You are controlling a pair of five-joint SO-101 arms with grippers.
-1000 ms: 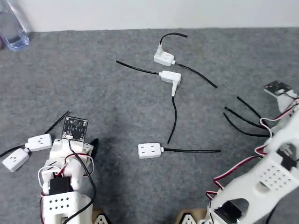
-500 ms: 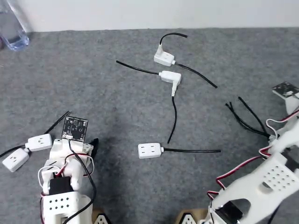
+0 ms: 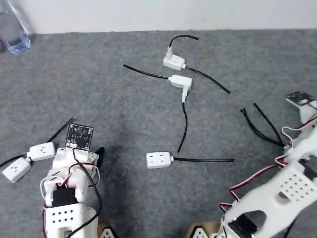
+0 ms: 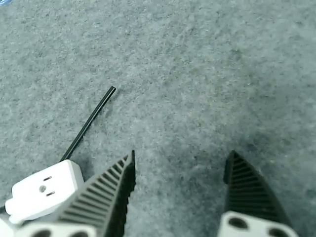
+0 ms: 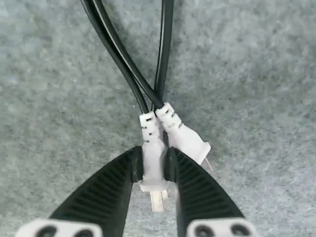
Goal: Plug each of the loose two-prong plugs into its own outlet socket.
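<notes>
Outlet socket central; black cords bunched near right edge.

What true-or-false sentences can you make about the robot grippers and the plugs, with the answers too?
1. The right gripper is pinching a white plug. True.
2. The left gripper is holding a socket. False: it is open with nothing in it, and a socket lies on the table beside one finger.
3. A second plug lies right beside the pinched one. True.
4. The middle socket has a plug pushed into it. False: its slots are bare.
5. The table top is grey and fuzzy. True.
</notes>
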